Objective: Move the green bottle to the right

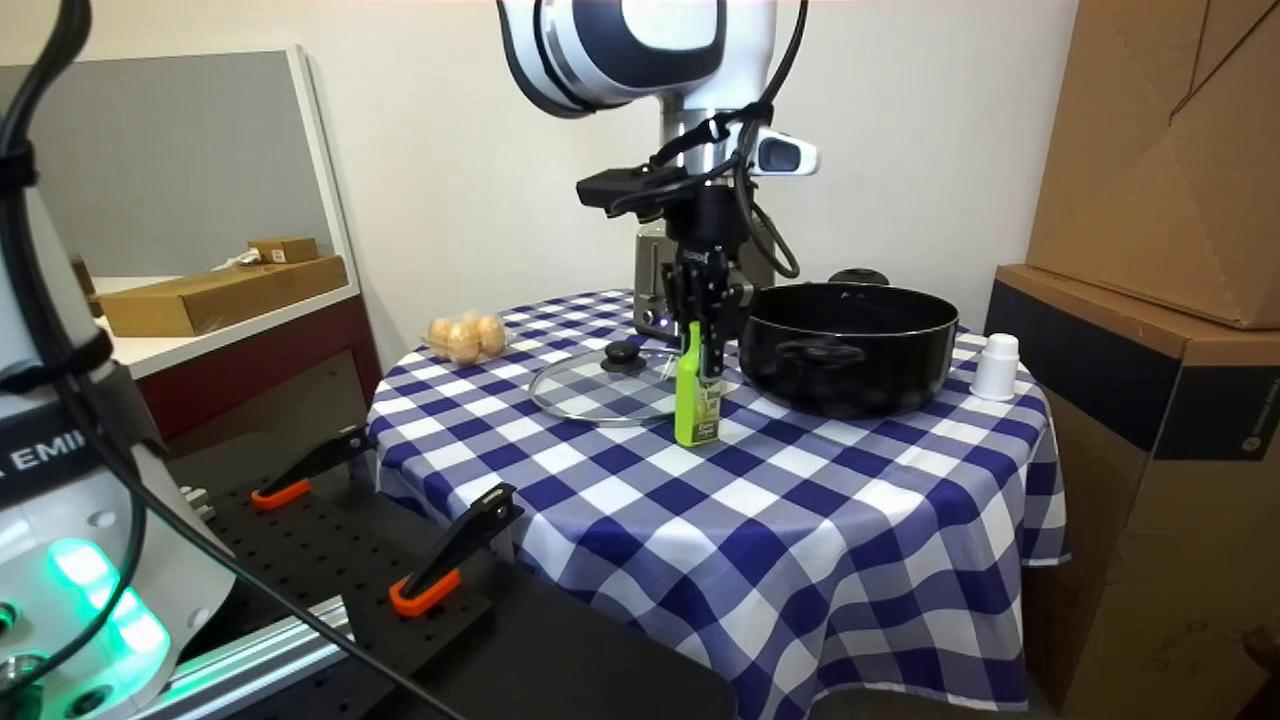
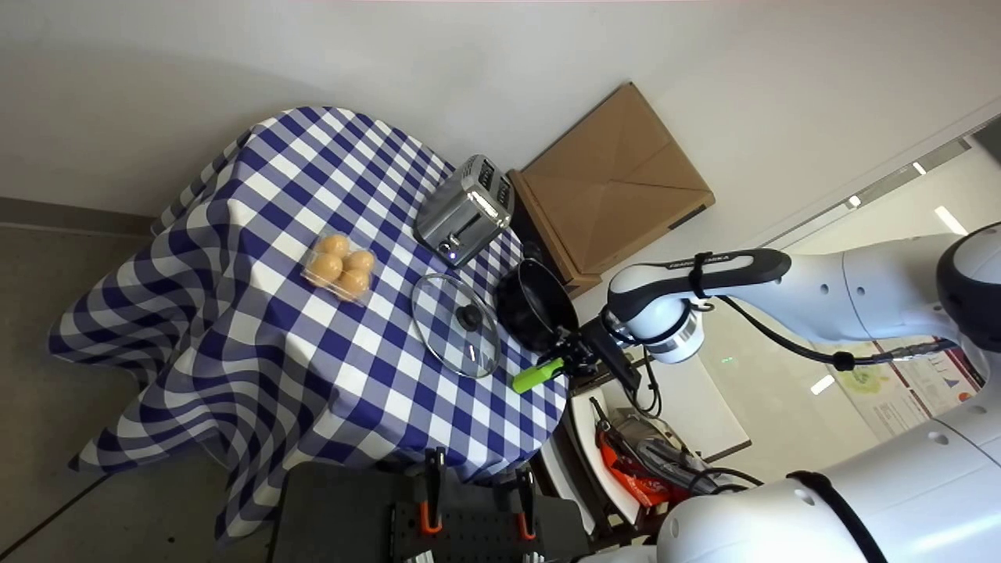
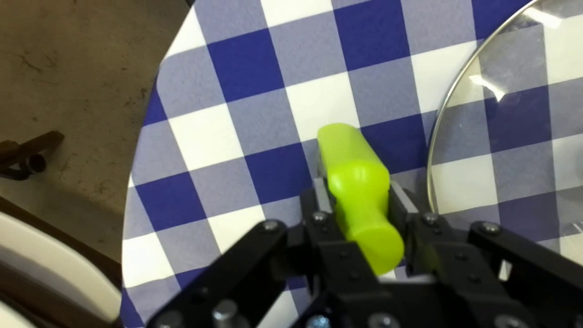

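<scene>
Bottle (image 3: 359, 187), green and slim, is caught: the fingers (image 3: 322, 198) are clamped on its upper part, one on each side. That hold makes sense to me, since a squeeze from opposite sides suits a narrow body, and a high grip should let the base land first. In an exterior view it looks close to upright against the checked surface (image 1: 620, 500), in front of the pot (image 1: 850, 355). Is the base touching down? Can't tell from here. Look at the wrist view: the glass lid (image 3: 510, 136) sits just beside it, not touching, so there's little room for a careless swing that way. The arm (image 1: 650, 55) hangs overhead with the fingers pointing down, a sensible pose with the pot wall so near. Over past the pot, white cups (image 1: 996, 370) stand well apart from the action. Carry or set-down, which step is this? Hard to say, and whose right is meant isn't spelled out either. My call: any shift wants a level path past the lid and pot, then a flat landing before the grip loosens.
</scene>
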Available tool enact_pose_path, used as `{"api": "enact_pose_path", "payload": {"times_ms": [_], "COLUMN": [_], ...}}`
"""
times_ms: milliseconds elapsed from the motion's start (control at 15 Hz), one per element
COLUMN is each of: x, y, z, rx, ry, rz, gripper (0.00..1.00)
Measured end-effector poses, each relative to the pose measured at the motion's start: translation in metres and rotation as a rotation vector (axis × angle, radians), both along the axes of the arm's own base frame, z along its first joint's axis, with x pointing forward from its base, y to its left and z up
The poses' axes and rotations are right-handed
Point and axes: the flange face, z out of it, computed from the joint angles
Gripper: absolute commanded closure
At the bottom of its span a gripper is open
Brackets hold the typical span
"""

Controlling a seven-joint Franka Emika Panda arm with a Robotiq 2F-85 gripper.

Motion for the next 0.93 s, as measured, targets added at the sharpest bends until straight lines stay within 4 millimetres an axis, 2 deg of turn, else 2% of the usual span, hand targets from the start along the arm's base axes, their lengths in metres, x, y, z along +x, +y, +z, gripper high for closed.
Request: {"api": "enact_pose_path", "payload": {"times_ms": [267,333,467,800,933], "x": [-0.001,-0.001,0.003,0.012,0.014], "y": [-0.002,-0.001,0.001,0.009,0.011], "z": [-0.006,-0.007,-0.010,-0.009,-0.008], "rx": [-0.045,-0.055,-0.066,-0.086,-0.090], "ry": [0.009,0.006,-0.011,-0.068,-0.088], "rz": [-0.010,-0.012,-0.018,-0.015,-0.016], "gripper": [0.92,0.45,0.37,0.02,0.00]}}
